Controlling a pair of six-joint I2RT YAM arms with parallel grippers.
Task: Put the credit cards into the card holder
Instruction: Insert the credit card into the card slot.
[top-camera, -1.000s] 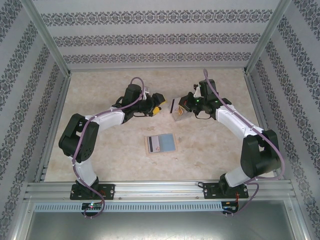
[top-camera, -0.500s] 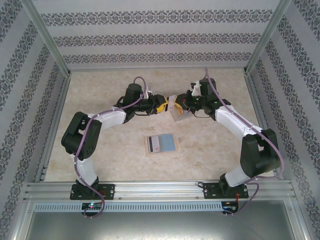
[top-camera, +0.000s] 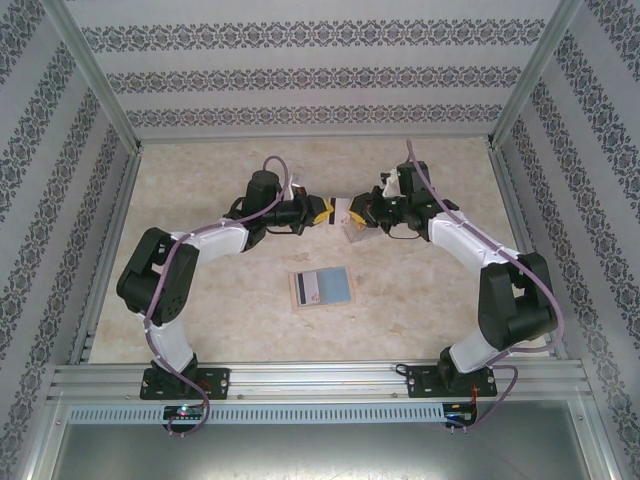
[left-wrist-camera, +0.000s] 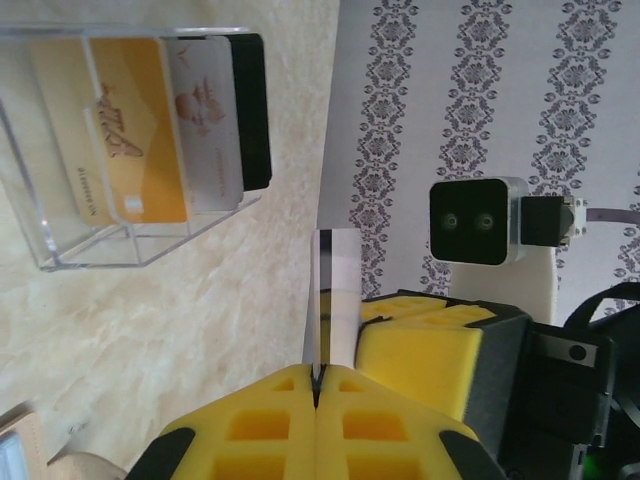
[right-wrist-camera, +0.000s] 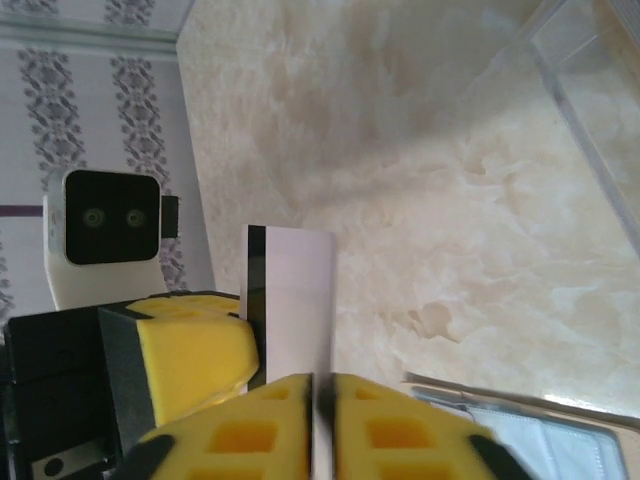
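Fingers of the left arm (left-wrist-camera: 250, 425) are pressed together on one edge of a white card (right-wrist-camera: 295, 300), held above the far middle of the desk (top-camera: 200, 180). The card's short side runs left to right, from one arm to the other, with a dark stripe along one long edge. The fingers of the right arm (right-wrist-camera: 400, 430) closely flank the other edge; whether they pinch it I cannot tell. A clear box (left-wrist-camera: 60, 240) nearby holds more cards (left-wrist-camera: 140, 130). The card holder (top-camera: 305, 288) lies flat near the desk's middle.
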